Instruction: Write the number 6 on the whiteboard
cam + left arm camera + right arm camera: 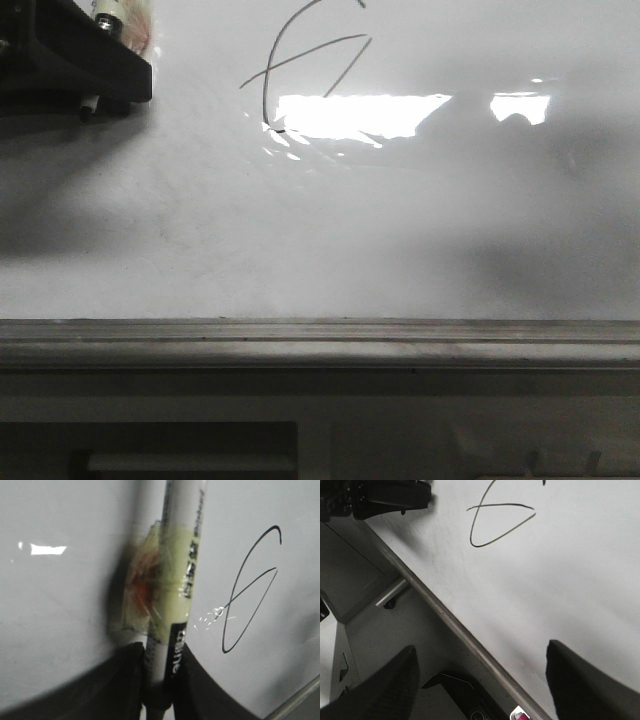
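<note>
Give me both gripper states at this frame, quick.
Left gripper: shut on the marker, beside the drawn number 6.
Right gripper: open, holding nothing, over the whiteboard edge.

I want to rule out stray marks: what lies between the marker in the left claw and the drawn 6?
Only bare whiteboard with small glare flecks, seen in the left wrist view. The marker in the left claw stands apart from the number 6.

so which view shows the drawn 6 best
The left wrist view: the number 6 is whole there, glare only grazing it. The front view crops its top and glare hides its base; the right wrist view cuts off its upper stroke.
</note>
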`<state>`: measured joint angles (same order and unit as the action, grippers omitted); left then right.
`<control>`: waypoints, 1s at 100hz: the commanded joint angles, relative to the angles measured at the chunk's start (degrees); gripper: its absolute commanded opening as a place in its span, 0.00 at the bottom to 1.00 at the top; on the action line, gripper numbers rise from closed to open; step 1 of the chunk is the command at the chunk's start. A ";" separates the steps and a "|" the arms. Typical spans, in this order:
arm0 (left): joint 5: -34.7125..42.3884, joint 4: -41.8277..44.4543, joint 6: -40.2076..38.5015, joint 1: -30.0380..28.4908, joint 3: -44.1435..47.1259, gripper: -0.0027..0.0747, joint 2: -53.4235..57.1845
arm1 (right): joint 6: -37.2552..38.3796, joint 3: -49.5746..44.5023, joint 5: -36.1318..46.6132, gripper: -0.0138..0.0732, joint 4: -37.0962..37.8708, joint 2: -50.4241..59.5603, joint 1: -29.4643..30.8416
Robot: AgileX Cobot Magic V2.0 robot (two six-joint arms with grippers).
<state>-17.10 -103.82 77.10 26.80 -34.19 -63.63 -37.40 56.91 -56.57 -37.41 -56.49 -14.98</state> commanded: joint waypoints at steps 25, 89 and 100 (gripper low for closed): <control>-1.46 -2.15 -0.70 -0.49 -1.90 0.58 0.50 | -0.34 1.35 2.58 0.71 -2.67 0.92 0.31; -0.68 1.53 -0.70 -0.49 -1.90 0.58 1.99 | -0.34 1.35 1.89 0.71 -2.45 0.92 0.31; 1.15 0.13 -0.70 -0.49 -1.90 0.58 1.99 | -0.34 1.35 2.14 0.71 -2.45 0.92 0.31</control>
<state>-18.09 -101.53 76.72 26.80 -34.37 -62.45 -37.40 56.91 -56.46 -37.41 -56.49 -14.98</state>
